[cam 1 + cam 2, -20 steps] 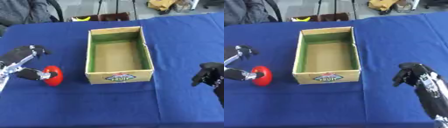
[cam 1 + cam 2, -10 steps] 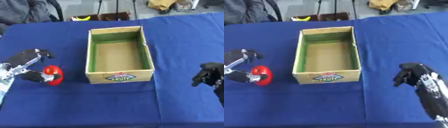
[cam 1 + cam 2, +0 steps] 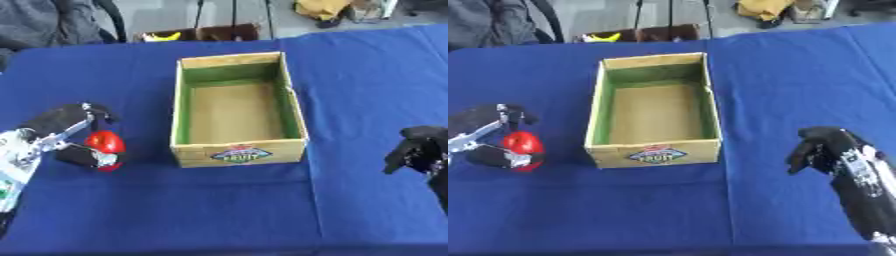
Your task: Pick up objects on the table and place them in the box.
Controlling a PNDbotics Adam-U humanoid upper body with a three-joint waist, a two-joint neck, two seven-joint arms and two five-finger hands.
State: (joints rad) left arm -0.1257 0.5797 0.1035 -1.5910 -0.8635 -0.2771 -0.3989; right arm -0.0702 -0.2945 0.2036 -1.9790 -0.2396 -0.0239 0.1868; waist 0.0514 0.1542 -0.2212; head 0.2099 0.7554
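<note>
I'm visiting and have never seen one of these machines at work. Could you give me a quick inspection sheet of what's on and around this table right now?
Surface: table under a blue cloth, slightly wrinkled.
Job's things: red object resting left of the box; cardboard box at centre, open, green inner walls, nothing inside, fruit label on its near wall.
Clutter: nothing seen on the cloth.
Hands: left hand reaching for the red object; right hand at lower right, fingers curled, holding nothing.
Cables: nothing seen.
Surroundings: floor beyond the far edge with dark stand legs, a yellow item and a tan bundle.
</note>
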